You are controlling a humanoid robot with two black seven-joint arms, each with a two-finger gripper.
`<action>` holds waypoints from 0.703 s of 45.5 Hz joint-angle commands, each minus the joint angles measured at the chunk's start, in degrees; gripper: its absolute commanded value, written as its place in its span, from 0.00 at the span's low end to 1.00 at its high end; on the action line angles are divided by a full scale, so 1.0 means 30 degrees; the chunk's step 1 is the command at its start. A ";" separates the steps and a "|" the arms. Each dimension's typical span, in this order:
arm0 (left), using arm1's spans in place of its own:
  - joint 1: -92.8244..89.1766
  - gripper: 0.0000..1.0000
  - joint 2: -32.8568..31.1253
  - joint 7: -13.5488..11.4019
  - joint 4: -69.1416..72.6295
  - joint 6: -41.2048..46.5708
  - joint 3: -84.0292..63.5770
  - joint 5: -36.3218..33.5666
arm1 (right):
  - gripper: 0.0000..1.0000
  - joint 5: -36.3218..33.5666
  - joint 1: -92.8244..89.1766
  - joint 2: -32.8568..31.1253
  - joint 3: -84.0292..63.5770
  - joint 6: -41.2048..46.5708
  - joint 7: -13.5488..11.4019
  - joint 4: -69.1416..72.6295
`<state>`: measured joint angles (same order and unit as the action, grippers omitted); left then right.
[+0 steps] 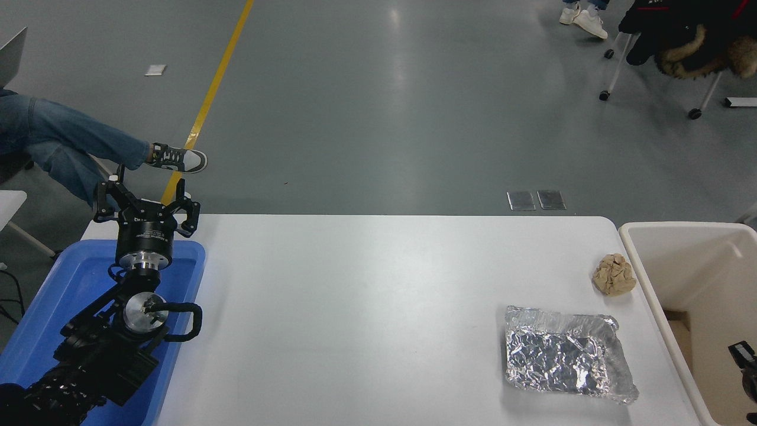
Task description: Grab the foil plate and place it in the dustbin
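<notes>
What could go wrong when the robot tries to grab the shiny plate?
The foil plate is thin and crinkled, so it might crush or slip when pinched. The paper ball sits just beyond it, near the dustbin, and could get knocked. The right gripper barely shows at the picture's edge, over the bin, so it must cross the rim to reach the plate.

Tan paper ball (614,274); blue tray (53,296) far left.

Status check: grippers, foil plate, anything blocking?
Left gripper parked, open, over blue tray. Right gripper barely in view at right edge, state unreadable. Foil plate untouched on table. Paper ball beside dustbin.
</notes>
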<state>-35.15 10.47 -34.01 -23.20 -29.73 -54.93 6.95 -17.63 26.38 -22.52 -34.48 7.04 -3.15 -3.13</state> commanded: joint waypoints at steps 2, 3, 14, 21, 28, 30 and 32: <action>0.0028 0.99 -0.0005 -0.0029 0.0000 0.0096 -0.0001 0.0026 | 0.19 -0.0099 0.0172 -0.0196 0.0010 -0.0062 -0.0006 0.0251; 0.0028 0.99 -0.0005 -0.0030 0.0000 0.0096 -0.0030 0.0026 | 0.52 -0.0099 0.0231 -0.0430 -0.0077 -0.0208 0.0023 0.0253; -0.0001 0.99 -0.0005 0.0000 0.0000 -0.0050 0.0028 -0.0033 | 0.72 0.0135 0.4591 -0.4085 -0.0399 -0.0209 -0.0006 0.6306; -0.0001 0.99 -0.0005 0.0029 0.0000 -0.0109 0.0028 -0.0033 | 0.77 0.1889 0.9889 -0.7987 -0.3176 -0.0268 0.0023 1.4306; -0.0001 0.99 -0.0005 0.0029 0.0000 -0.0109 0.0028 -0.0062 | 0.90 0.2479 1.6977 -0.8840 -0.9238 0.0054 0.0052 1.9611; -0.0001 0.99 -0.0005 0.0029 0.0000 -0.0109 0.0028 -0.0062 | 0.91 0.2479 1.9292 -0.8636 -1.1084 0.0083 0.0053 2.1134; -0.0001 0.99 -0.0005 0.0029 0.0000 -0.0109 0.0028 -0.0062 | 0.93 0.2508 2.1664 -0.8169 -1.2755 0.0200 0.0053 2.2862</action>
<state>-35.14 10.46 -33.92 -23.21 -29.96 -54.86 6.82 -12.44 61.16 -43.61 -50.85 6.82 -3.06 39.87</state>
